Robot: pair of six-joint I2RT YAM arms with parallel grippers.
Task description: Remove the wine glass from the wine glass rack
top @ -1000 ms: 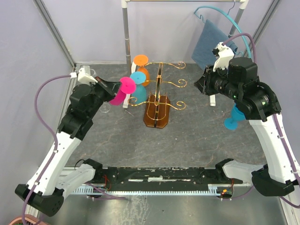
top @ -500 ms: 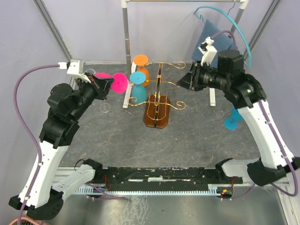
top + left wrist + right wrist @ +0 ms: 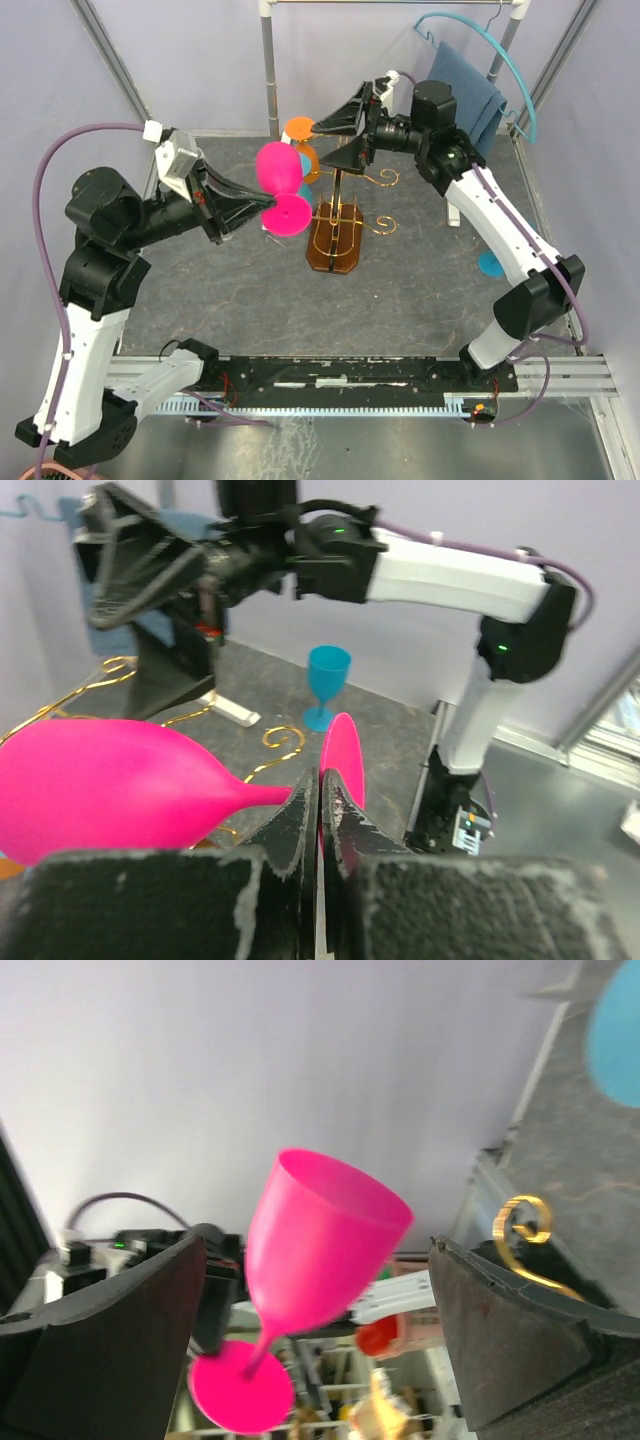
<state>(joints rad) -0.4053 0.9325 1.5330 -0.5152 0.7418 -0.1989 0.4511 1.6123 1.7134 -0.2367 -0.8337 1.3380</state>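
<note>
Over the middle of the table (image 3: 420, 300), just left of the wine glass rack (image 3: 335, 255), the left gripper (image 3: 268, 207) holds a pink wine glass (image 3: 277, 165) up in the air. Its jaws are pinched nearly together on the thin stem, and the wrist view shows the stem caught between the black fingertips (image 3: 300, 815), with the bowl to one side and the round foot to the other. From above, the bowl points toward the far side and the foot toward the near side. The foot overlaps the rack's left gold arms in that view, and I cannot tell whether it touches them.

The rack stands on its brown base near the table's centre. An orange glass (image 3: 299, 128) hangs at its far left, and a sliver of a teal glass (image 3: 305, 163) shows behind the pink bowl.

The right gripper (image 3: 320, 146) hangs over the far end of the rack with its jaws spread wide and nothing between them. Its own camera looks through the gap at the pink glass.

A blue glass (image 3: 490, 263) stands upright on the table well to the right. A blue cloth (image 3: 468, 85) hangs at the far right.
</note>
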